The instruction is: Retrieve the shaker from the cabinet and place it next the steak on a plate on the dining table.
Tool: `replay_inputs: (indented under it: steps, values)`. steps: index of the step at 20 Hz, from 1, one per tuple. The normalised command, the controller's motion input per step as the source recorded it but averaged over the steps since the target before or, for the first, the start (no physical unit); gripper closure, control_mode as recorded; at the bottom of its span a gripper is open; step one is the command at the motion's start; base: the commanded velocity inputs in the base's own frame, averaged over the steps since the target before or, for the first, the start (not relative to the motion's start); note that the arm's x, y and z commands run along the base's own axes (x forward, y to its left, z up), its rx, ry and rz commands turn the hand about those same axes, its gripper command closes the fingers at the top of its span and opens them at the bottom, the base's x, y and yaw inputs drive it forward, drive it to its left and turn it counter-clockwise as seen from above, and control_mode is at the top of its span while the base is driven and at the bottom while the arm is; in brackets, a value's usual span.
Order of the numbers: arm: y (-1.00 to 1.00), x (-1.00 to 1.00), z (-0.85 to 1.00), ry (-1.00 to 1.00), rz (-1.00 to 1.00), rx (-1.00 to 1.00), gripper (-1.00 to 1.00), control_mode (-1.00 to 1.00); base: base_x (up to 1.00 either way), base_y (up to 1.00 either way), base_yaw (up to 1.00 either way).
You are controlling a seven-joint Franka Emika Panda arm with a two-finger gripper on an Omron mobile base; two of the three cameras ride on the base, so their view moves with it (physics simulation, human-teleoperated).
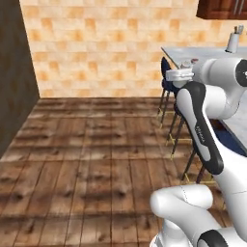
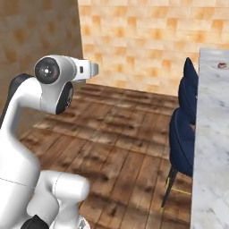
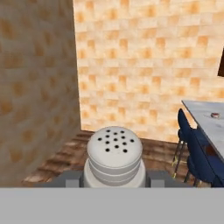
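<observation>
Pale grey cylindrical shaker [image 3: 114, 158] with a perforated rounded cap sits clamped in the claw [image 3: 114, 178], well apart from the veined marble table [image 3: 209, 119].

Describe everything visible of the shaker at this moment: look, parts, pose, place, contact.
In the hand view the shaker is a small pale grey cylinder with a lighter, domed cap pierced by a cluster of dark holes, and a ridged collar below the cap. It looks like matte plastic or ceramic. It stands upright relative to the hand, cap toward the camera, sitting between the gripper fingers, which press its sides. Nothing else touches it; wooden floor and tiled wall lie beyond.
</observation>
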Motion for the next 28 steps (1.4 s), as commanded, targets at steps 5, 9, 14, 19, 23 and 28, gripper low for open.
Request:
replay_inputs:
  steps: [5,9,14,19,23,28]
  values:
    - [0.00,0.00,0.00,0.00,0.00,0.00,1.00,1.00,1.00,0.43,-0.38]
    - [0.00,0.00,0.00,0.00,0.00,0.00,1.00,1.00,1.00,0.55,-0.43]
    - [0.00,0.00,0.00,0.00,0.00,0.00,1.00,1.00,1.00,0.63,-0.46]
    - [0.00,0.00,0.00,0.00,0.00,0.00,1.00,1.00,1.00,0.67,-0.46]
    - [0.00,0.00,0.00,0.00,0.00,0.00,1.00,1.00,1.00,0.68,-0.45]
    - [0.00,0.00,0.00,0.00,0.00,0.00,1.00,1.00,0.99,0.67,-0.45]
